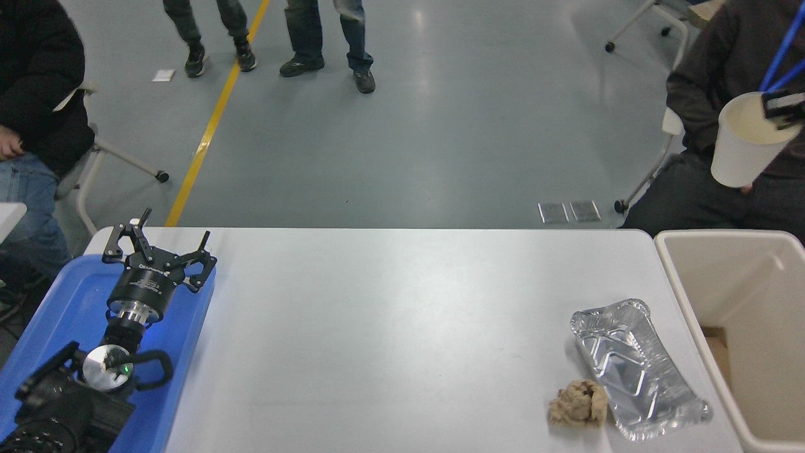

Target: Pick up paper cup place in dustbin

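The white paper cup (742, 148) hangs high at the picture's right edge, beyond the table's far right corner. My right gripper (778, 106) is shut on its rim, one finger inside the cream interior; only the fingertips show, the arm being cut off by the frame. The beige dustbin (685, 283) stands off the table's right side, below and nearer than the cup, its inside partly visible. My left gripper (160, 242) is parked at the lower left over a blue tray, fingers spread open.
A silver foil tray (635, 368) and a crumpled brown paper wad (577, 404) lie at the table's near right. The blue tray (63, 314) sits at the left edge. A seated person (710, 75) is directly behind the cup; others sit and stand farther off.
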Motion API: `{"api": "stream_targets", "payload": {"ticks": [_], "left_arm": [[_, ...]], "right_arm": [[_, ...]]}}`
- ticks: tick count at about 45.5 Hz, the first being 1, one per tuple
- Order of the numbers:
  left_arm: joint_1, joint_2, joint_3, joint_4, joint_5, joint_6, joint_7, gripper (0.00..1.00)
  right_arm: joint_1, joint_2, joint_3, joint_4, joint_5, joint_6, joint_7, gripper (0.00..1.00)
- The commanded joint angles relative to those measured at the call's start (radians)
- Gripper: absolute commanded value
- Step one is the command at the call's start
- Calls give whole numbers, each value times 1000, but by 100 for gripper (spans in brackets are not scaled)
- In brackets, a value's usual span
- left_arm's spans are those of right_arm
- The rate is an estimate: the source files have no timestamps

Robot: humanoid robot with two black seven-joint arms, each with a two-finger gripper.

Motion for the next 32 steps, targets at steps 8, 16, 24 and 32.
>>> {"api": "stream_targets", "payload": {"ticks": [8, 16, 24, 32], "left_arm": [[-2, -1, -1, 0, 0, 0, 0, 99], [-2, -1, -1, 0, 0, 0, 0, 99], [-3, -1, -1, 0, 0, 0, 0, 99], [-3, -3, -1, 0, 0, 0, 0, 99]], "right_arm": [[-801, -181, 415, -427, 18, -288, -2, 0], [-1157, -93, 742, -608, 17, -335, -9, 0], [-1352, 59, 868, -798, 18, -338, -6, 0], [-1422, 109, 925, -809, 18, -340, -9, 0]]}}
